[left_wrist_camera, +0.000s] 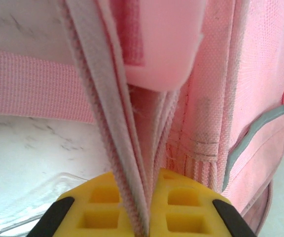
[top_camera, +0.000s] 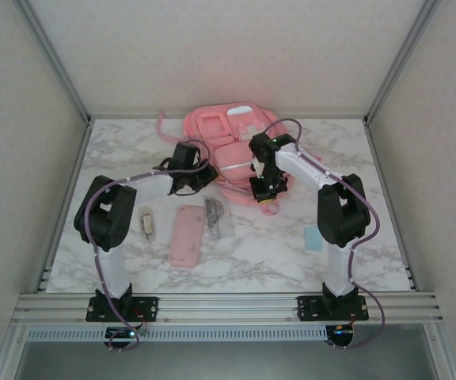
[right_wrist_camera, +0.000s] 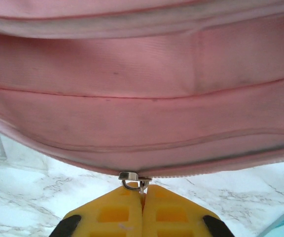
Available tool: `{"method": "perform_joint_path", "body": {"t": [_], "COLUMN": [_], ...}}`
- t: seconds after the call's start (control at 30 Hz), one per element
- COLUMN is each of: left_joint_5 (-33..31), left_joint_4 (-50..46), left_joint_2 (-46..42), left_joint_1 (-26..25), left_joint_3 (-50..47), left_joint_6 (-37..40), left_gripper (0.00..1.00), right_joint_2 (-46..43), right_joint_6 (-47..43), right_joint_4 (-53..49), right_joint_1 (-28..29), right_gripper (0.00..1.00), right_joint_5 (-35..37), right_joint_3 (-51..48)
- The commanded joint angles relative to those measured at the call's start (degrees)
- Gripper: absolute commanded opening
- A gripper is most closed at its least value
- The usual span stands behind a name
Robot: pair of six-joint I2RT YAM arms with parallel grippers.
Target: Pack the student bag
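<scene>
The student bag (top_camera: 232, 146) looks soft, floppy and light. The left hand (left_wrist_camera: 148, 200) is clamped on its zipper-tape edge (left_wrist_camera: 113, 133), and the right hand (right_wrist_camera: 142, 202) is clenched on the metal zipper pull (right_wrist_camera: 131, 177). Sensible holds.

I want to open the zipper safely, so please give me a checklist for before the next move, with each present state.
1. Right end effector shut on the zipper pull: ok.
2. Left end effector shut on the zipper edge of the student bag: ok.
3. Bag open enough for packing: cannot tell.
4. Pencil case and ruler packed: not ok, both lie on the table.
</scene>
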Motion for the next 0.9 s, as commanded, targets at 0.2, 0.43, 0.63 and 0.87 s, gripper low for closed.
{"method": "perform_joint_path", "body": {"t": [0.2,0.43,0.63,0.87], "left_joint_5": [-4.3,-5.2,-9.2,-15.6], "left_joint_4": [-13.2,-8.5,4.1,14.0], "left_joint_2": [-0.8,-15.7,-21.4,-13.3], "left_joint_1": [8.2,5.3,-2.0,-9.3], "left_joint_3": [11.9,-4.6,-17.1,-15.5], "left_joint_6": [7.1,-2.9,-18.7,-29.3], "left_gripper": [0.37,0.86,0.89,0.85], "right_joint_2": [0.5,4.0,5.4,2.5], "right_joint_6": [5.4,8.7,9.5,11.5], "right_joint_4": [9.2,15.2,15.1,17.5], "right_joint_1": [2.2,3.6,3.8,3.7], "right_gripper": [0.0,0.0,0.0,0.0], "right_joint_5": [-17.1,-21.9,-22.9,-25.4], "right_joint_3": [0.1,5.0,6.3,2.2]}}
